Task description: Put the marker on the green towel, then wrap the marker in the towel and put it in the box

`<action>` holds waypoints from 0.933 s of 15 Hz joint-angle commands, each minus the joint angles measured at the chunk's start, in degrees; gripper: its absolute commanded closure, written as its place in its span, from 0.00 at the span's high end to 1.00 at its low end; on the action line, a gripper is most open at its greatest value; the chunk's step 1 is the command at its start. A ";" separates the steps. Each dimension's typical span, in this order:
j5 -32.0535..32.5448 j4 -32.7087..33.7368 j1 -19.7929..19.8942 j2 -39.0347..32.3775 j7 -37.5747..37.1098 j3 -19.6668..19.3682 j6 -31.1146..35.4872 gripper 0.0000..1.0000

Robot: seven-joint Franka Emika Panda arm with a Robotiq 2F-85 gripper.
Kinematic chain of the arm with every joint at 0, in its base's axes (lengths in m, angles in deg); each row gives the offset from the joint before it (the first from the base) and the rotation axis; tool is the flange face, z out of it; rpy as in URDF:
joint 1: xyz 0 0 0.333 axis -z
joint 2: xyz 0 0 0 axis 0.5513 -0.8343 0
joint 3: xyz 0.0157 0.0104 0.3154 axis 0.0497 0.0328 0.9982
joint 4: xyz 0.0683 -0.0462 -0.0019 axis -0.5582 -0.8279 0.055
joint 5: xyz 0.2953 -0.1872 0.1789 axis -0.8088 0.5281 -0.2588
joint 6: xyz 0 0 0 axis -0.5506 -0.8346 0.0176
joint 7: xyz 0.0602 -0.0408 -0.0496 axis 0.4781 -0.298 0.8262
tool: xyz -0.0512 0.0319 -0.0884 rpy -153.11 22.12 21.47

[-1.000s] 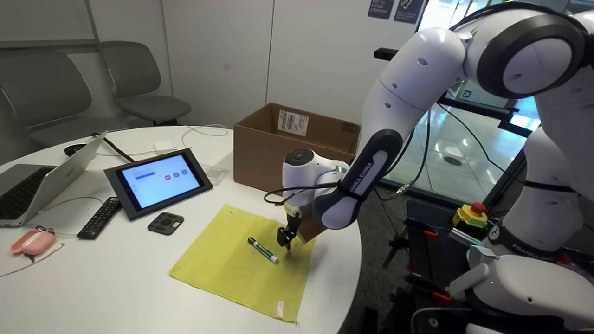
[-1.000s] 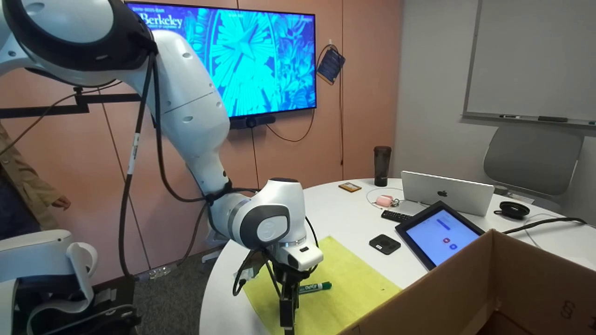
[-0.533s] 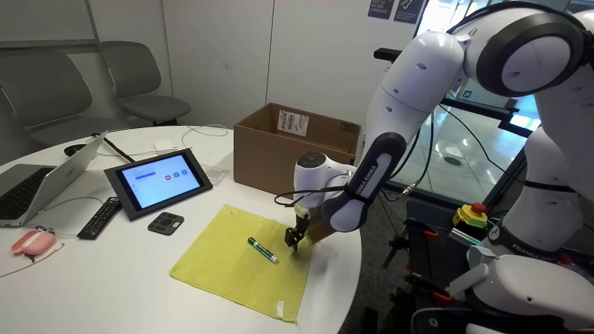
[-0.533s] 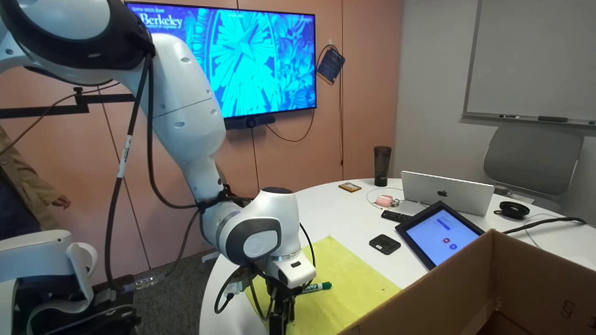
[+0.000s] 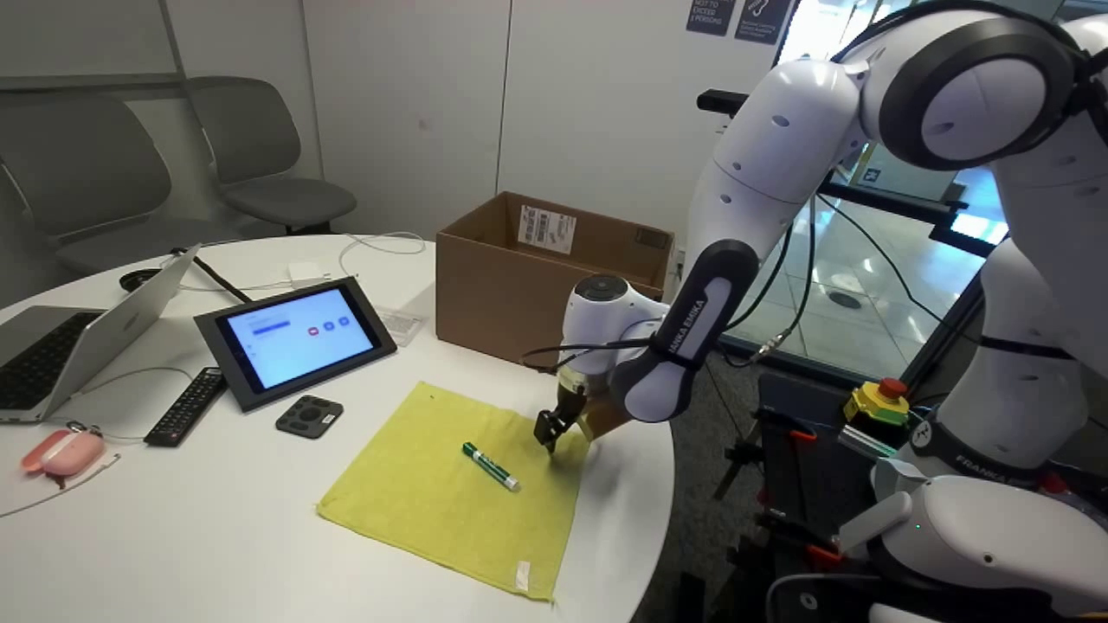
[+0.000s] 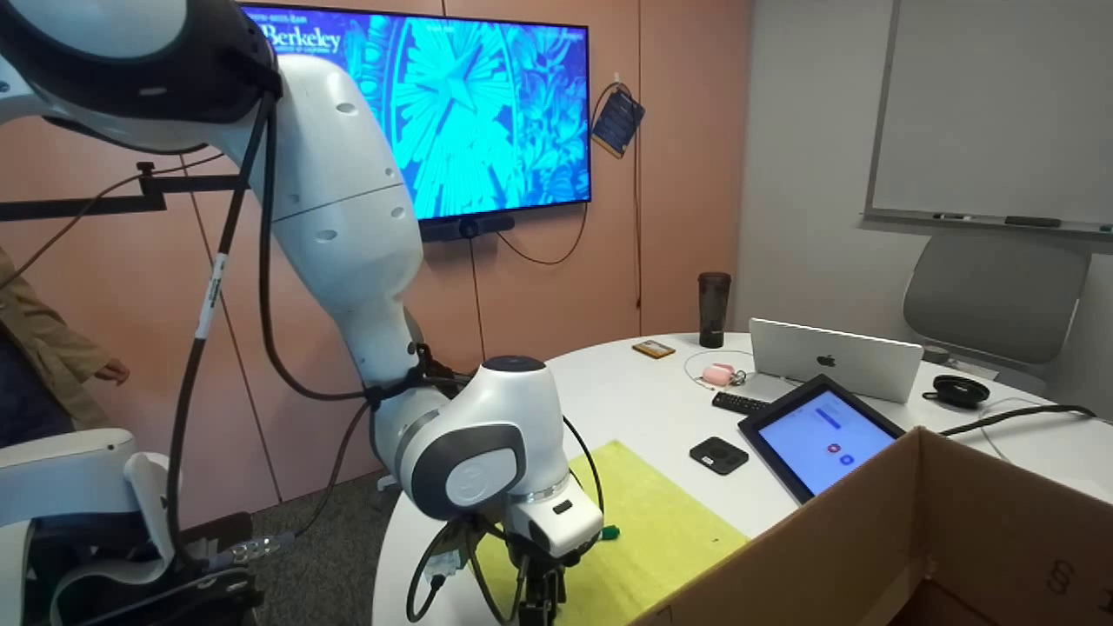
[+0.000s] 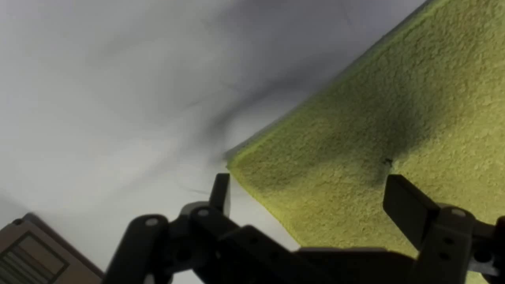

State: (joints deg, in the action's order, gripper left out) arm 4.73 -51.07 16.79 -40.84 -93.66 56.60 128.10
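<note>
While the gripper (image 7: 307,189) hangs spread at a towel (image 5: 415,497) corner, the marker (image 5: 491,467) lies near

Where the fingers (image 7: 406,209) reach down, they stand wide apart: in the wrist view one shows against towel, its mate against bare table (image 7: 118,98), the towel's corner just past that tip. Touching towel or not: cannot tell. Shadow (image 7: 398,126) on the towel just ahead of the fingers.

Towel yellow-green, spread flat under the gripper and out from it; white tag (image 5: 523,575) by another corner, well apart from the fingers. Marker on top, uncovered, near the gripper and clear of both fingers; green, one end white. In an exterior view the wrist (image 6: 556,519) hides all but its green end.

Box (image 5: 502,298) next out from the gripper, apart from it and from the towel; upright on the table, open at top, white label (image 5: 547,229) on an inside face.

Past the towel from the gripper: pad (image 5: 309,416), flat; tablet (image 5: 299,337), lit, tilted up. Farther: remote (image 5: 184,407), pink case (image 5: 67,452), laptop (image 6: 839,358) with lid up. Cup (image 6: 713,310) upright by the table's rim, well apart from the gripper. Farthest, chairs (image 5: 247,134) and a lit screen (image 6: 491,117).
</note>
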 commanded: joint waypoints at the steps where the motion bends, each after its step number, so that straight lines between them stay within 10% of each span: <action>1: -2.49 -0.19 2.38 0.41 5.84 1.25 2.44 1.00; 13: -9.76 6.15 13.58 -5.52 23.84 11.49 1.19 1.00; 14: -9.88 6.59 13.98 -5.71 24.91 11.94 0.90 0.81</action>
State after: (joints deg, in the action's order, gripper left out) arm -3.15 -47.27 28.58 -44.41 -73.44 66.05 129.24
